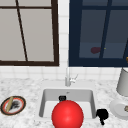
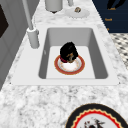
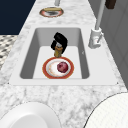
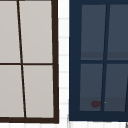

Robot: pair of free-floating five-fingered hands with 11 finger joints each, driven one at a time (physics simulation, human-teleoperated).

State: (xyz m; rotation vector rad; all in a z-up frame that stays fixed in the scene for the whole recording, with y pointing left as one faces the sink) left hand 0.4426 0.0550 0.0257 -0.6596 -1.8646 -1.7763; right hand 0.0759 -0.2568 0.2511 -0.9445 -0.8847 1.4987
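Note:
A red-rimmed plate (image 3: 50, 70) lies on the sink floor with a dark red ball (image 3: 62, 67) on it. My left hand (image 3: 59, 43) hovers just over the plate (image 2: 76, 68), its fingers curled round a small brown object (image 3: 58, 53). The same hand (image 2: 68, 52) shows from the other side. In the front view only its top (image 1: 62, 98) peeks out behind a big bright red ball (image 1: 67, 115) that covers the sink's front. My right hand (image 1: 102, 115) hangs at the sink's front right corner, over the counter edge.
A tap (image 1: 68, 77) stands behind the white sink (image 1: 43, 100). On the left counter is a red-rimmed plate (image 1: 20, 110) with a stick on it. To the right stand a white plate (image 1: 117, 107) and a grey canister (image 1: 123, 82). Glass-doored cabinets fill the wall above.

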